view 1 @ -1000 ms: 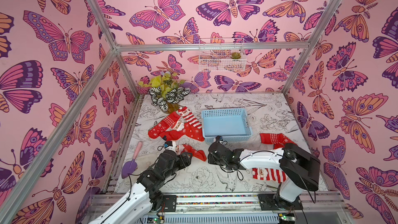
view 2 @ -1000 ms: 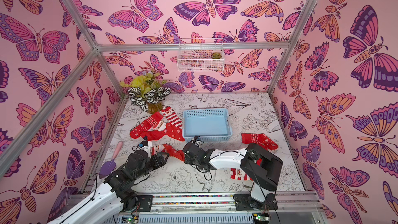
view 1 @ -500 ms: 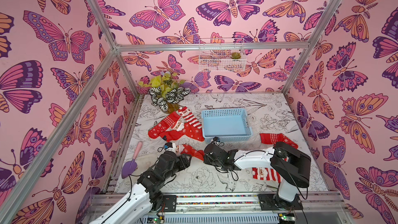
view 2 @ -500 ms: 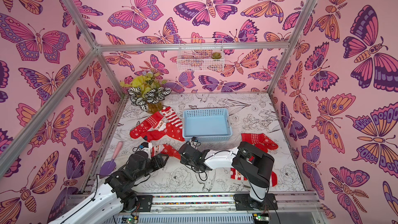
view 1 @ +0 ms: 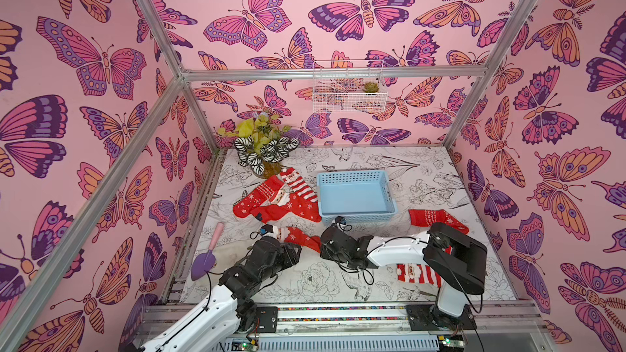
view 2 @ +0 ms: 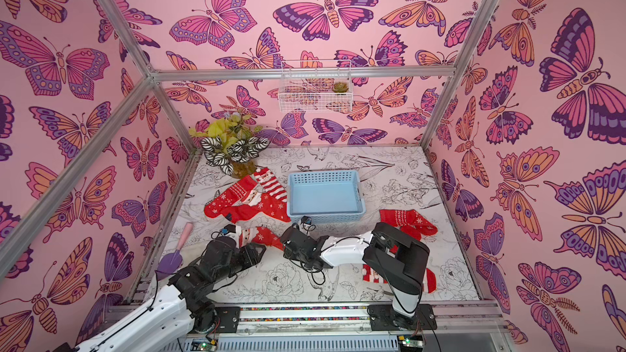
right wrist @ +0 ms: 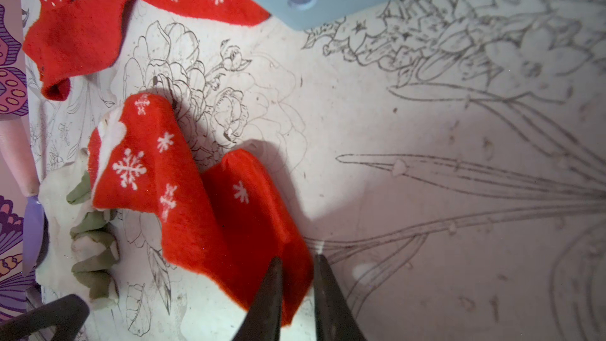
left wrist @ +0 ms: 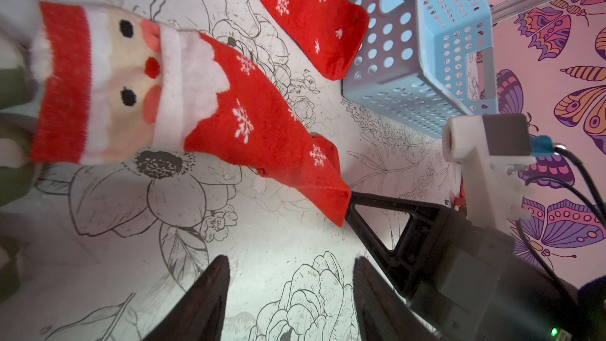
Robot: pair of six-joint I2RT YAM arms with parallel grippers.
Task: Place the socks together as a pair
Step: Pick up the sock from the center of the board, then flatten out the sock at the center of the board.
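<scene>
the right fingers (right wrist: 297, 265) are pinched nearly closed on the toe of the santa sock (right wrist: 196, 208), which lies on the counter (view 1: 305, 286) at 7 o'clock from the blue basket (view 1: 355, 215). gripping the toe probably lets the sock be dragged toward its match in the sock pile (view 1: 277, 199), at 9 o'clock from the basket. the left fingers (left wrist: 290, 259) are partly open and empty, near the sock, likely ready to help.

Top views bright, even, sharp; walls (view 1: 84, 171) bow at edges. Wrist views: my right fingers (right wrist: 267, 303) dark, blurred; Santa sock (right wrist: 196, 218) casts soft shadow.
</scene>
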